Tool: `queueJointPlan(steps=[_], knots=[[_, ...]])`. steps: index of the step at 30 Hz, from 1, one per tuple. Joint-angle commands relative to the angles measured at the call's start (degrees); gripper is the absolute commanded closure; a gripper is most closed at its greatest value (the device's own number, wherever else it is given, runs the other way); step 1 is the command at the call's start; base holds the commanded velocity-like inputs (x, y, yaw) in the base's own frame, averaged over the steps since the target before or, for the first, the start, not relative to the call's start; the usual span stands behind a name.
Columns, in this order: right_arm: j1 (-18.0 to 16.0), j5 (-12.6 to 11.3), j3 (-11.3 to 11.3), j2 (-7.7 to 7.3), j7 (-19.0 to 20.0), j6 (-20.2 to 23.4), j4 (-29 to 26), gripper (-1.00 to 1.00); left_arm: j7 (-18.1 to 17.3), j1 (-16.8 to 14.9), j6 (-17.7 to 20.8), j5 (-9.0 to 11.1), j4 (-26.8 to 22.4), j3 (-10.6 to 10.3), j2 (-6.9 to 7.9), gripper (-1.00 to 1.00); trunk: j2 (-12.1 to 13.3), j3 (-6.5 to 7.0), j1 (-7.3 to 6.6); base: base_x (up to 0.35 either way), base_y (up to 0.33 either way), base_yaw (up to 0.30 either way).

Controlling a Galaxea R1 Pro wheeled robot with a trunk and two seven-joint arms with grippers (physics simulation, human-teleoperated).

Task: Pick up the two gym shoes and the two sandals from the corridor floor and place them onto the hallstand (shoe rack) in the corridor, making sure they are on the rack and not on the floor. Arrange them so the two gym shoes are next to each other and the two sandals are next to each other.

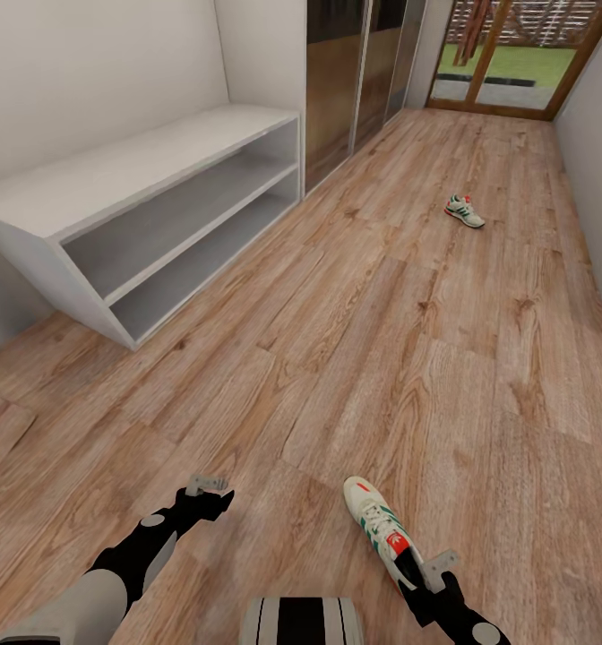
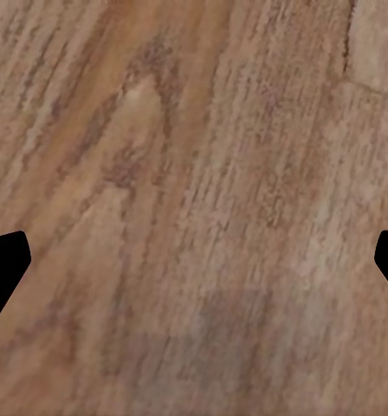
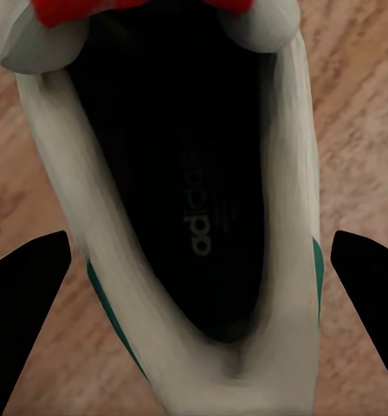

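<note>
Right gripper [image 1: 424, 573], jaws spread astride the near gym shoe's [image 1: 379, 527] heel collar: light, soft upper, best pinched across its firmer sidewalls.

Matt wood-grain corridor floor [image 1: 399, 340], smooth pale shoe rack [image 1: 113, 175]

Corridor bkgd: walls, wardrobe, glass door.
Pale wall [image 1: 86, 63] runs along left side; another wall [image 1: 597, 179] on right. Dark mirrored wardrobe [image 1: 337, 81] w/ tall panels sits further down, left. Wood-framed glass door [image 1: 507, 54] closes far end; green lawn [image 1: 516, 64] & a slatted fence [image 1: 534, 22] visible thru it.
</note>
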Motion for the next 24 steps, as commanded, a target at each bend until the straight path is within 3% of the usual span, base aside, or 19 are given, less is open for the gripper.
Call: queueJointPlan(steps=[1,6,24], knots=[[0.0,0.4,-0.4,0.05,0.5,-0.2,0.0,1.00,-0.1,0.0,-0.3,-0.3,0.0,0.0,0.02,-1.00,0.0,-0.03,-0.01,0.000,0.000,0.000],[0.0,0.4,-0.4,0.05,0.5,-0.2,0.0,1.00,-0.1,0.0,-0.3,-0.3,0.0,0.0,0.02,-1.00,0.0,-0.03,-0.01,0.000,0.000,0.000],[0.0,0.3,-0.6,-0.23,0.5,-0.4,-0.9,1.00,0.0,-0.1,-0.2,-0.2,0.0,0.1,0.72,-1.00,0.2,3.95,-0.47,0.000,0.000,0.000]])
